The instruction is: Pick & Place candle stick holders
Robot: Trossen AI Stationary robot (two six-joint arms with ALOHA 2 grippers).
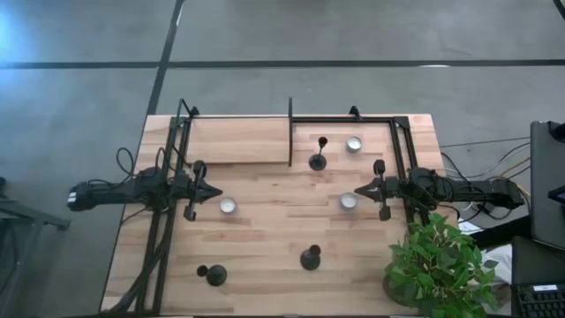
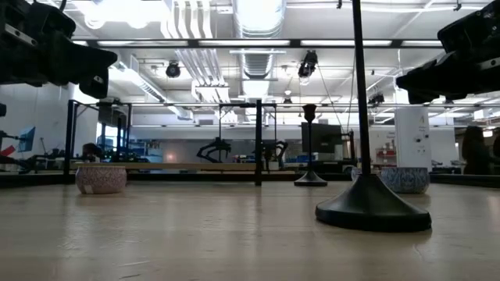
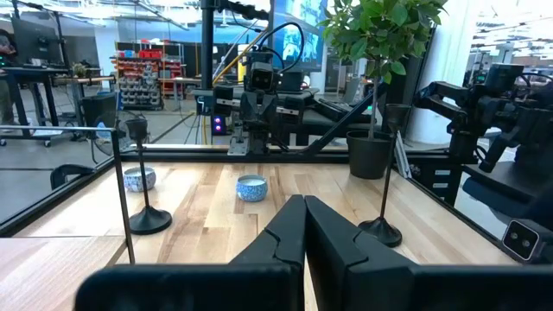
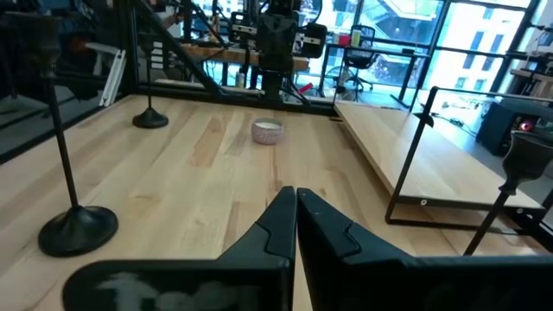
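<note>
Standing on bench point(image 1: 265, 208): three candle stick holders point(image 1: 318, 161) point(image 1: 311, 258) point(image 1: 214, 276), three tealights point(image 1: 229, 206). Left claw point(image 1: 215, 192), right claw point(image 1: 360, 190) pressed together, empty.

We see three tealights point(image 1: 228, 206) point(image 1: 348, 201) point(image 1: 354, 143) mid-frame on a wooden table point(image 1: 265, 265), and a plant point(image 1: 437, 261) lower right.

My left gripper point(image 1: 214, 191) hangs over the table's left side, fingers pressed together and empty. My right gripper point(image 1: 359, 189) mirrors it on the right side, closed too, tips pointing toward each other.
</note>
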